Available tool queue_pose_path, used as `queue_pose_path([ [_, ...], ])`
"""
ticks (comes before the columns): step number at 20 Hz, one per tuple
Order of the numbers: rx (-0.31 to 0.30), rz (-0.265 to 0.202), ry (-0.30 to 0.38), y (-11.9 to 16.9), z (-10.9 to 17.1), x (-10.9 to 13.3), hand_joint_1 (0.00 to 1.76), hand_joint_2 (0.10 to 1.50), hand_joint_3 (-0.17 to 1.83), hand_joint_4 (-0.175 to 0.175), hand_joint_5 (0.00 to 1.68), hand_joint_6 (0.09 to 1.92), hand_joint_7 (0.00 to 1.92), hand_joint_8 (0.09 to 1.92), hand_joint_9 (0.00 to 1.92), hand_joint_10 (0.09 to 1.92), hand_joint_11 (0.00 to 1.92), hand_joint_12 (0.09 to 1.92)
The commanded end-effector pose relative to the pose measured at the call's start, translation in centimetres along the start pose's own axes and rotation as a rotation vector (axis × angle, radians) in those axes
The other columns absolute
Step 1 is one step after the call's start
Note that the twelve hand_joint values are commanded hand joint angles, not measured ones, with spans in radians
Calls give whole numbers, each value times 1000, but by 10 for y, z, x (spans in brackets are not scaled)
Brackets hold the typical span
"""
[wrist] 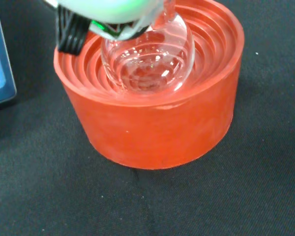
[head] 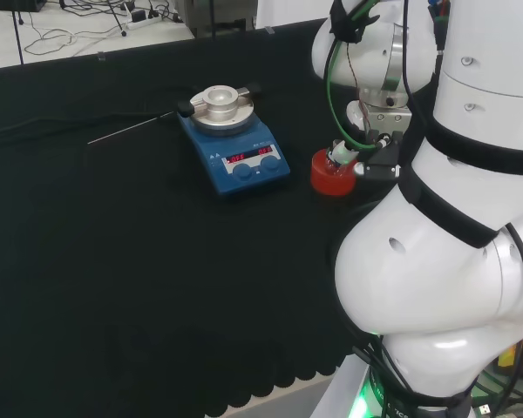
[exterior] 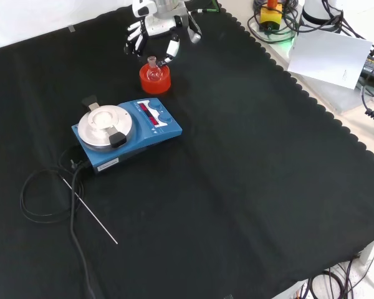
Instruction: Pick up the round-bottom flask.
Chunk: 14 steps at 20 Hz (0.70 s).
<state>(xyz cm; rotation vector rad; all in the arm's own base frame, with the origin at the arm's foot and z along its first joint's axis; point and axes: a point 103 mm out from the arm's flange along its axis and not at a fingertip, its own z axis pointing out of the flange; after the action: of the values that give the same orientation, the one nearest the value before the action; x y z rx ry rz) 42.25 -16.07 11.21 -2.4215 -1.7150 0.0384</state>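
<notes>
No lettering can be made out anywhere but on the blue stirrer plate [exterior: 126,134], which glows with OFF in red. The table [exterior: 249,187] wears black cloth with a scalloped edge, cables trailing off beyond it over a pale floor. Near the far edge in the front view, the round-bottom flask [exterior: 152,71] sits upright in its red ribbed stand [exterior: 154,81]. The robot hand [exterior: 151,30] hangs just above it, fingers spread and relaxed, holding nothing. A thin metal rod [exterior: 90,210] lies on the cloth.
</notes>
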Motion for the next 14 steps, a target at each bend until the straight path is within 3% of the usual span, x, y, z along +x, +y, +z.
queue_pose_path([
  [1,-35,-9,-31,-2,0,8,1102,741,597,-10,1096,854,373,735,583,683,198,1389],
  [7,-40,-4,-22,-1,-18,9,1146,666,732,-27,1175,877,444,711,661,633,259,1368],
  [14,-34,1,-59,1,-74,21,1150,653,755,-37,1181,880,422,702,664,626,264,1367],
])
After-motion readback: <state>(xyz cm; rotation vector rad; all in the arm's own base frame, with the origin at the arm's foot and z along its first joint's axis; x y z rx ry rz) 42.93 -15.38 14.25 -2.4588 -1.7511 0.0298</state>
